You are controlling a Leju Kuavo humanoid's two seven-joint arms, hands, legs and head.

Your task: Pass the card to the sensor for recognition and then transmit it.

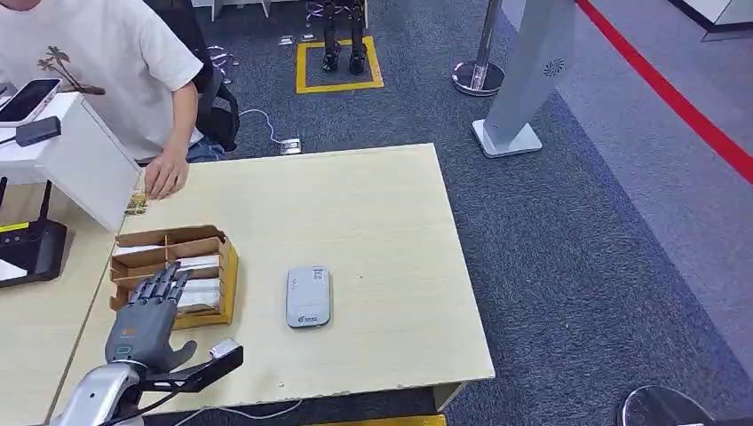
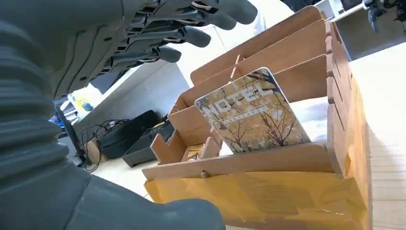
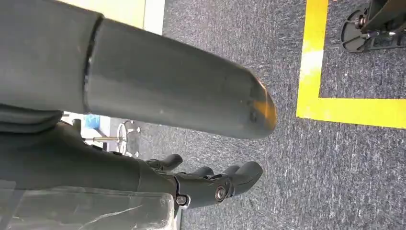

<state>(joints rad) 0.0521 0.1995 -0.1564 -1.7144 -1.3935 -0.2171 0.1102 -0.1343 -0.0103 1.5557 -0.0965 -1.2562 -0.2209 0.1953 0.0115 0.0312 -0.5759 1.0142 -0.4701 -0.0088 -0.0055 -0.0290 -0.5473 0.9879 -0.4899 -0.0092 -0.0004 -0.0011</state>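
Note:
My left hand (image 1: 149, 318) hovers over the near end of the wooden card box (image 1: 224, 282) on the table, fingers spread and holding nothing. In the left wrist view those fingers (image 2: 191, 36) reach above a gold hotel card (image 2: 252, 114) that stands tilted in a slot of the box (image 2: 268, 163). The grey card sensor (image 1: 308, 296) lies flat on the table to the right of the box. My right hand (image 3: 210, 184) hangs above the carpet, its dark fingers open with nothing in them.
A person in a white shirt sits behind the table's far left corner, one hand (image 1: 165, 175) resting on the table beside a small card (image 1: 136, 204). A white box (image 1: 80, 155) and a black device (image 1: 31, 253) stand on the left. Table edge (image 1: 462, 257) runs on the right.

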